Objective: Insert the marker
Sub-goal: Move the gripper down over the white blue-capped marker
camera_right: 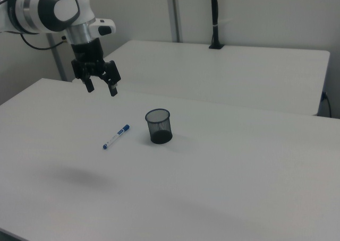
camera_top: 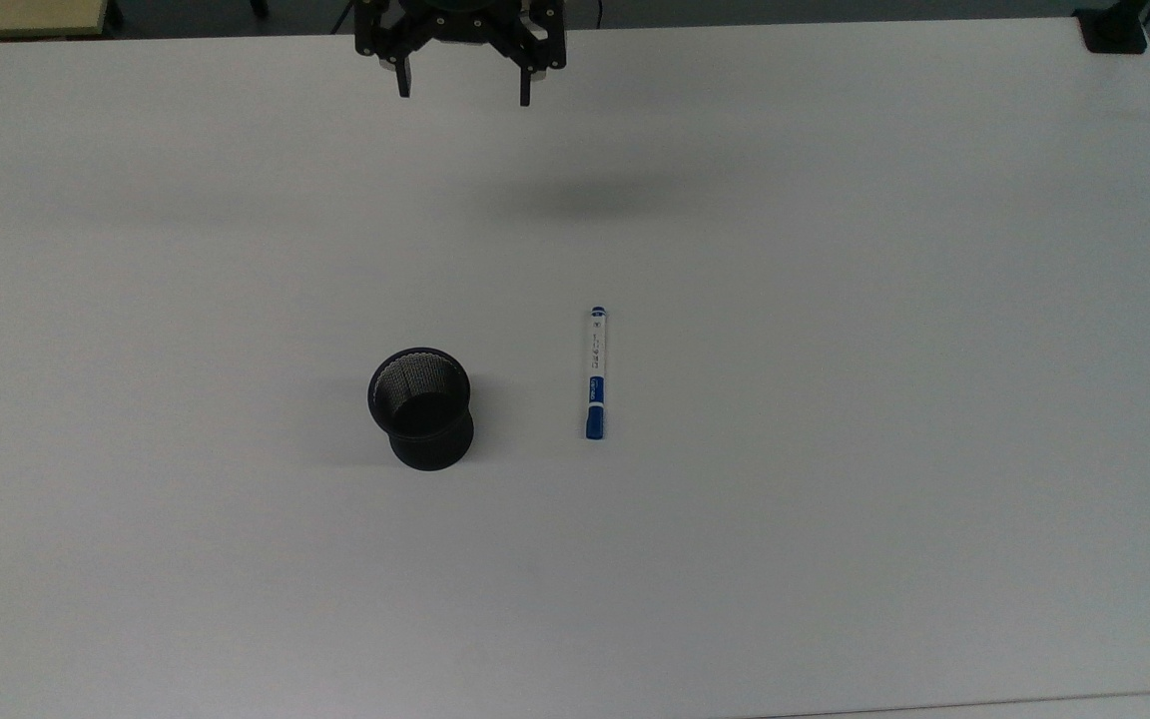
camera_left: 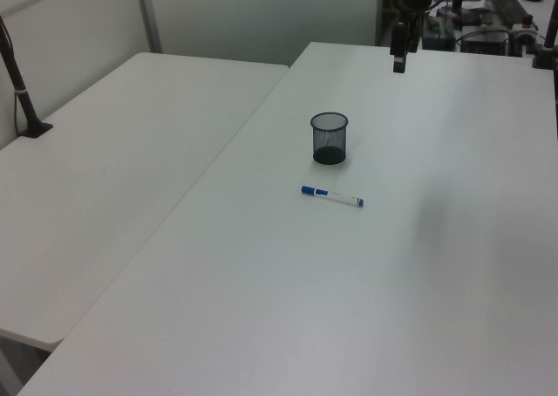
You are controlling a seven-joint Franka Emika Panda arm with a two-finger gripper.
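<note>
While raised high above the white worktop (camera_top: 835, 250), hung with the claw (camera_top: 462, 90) spread wide and empty, well apart from the marker (camera_top: 595, 373). Lay flat on the worktop just beside the upright black mesh cup (camera_top: 421, 406), not touching it.

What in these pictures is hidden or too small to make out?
- The marker: the dark print on its barrel is too small to read in the top view.
- The black mesh cup: its floor is lost in shadow in the top view.
- The gripper: the arm above it is cut off by the top view's upper edge.
</note>
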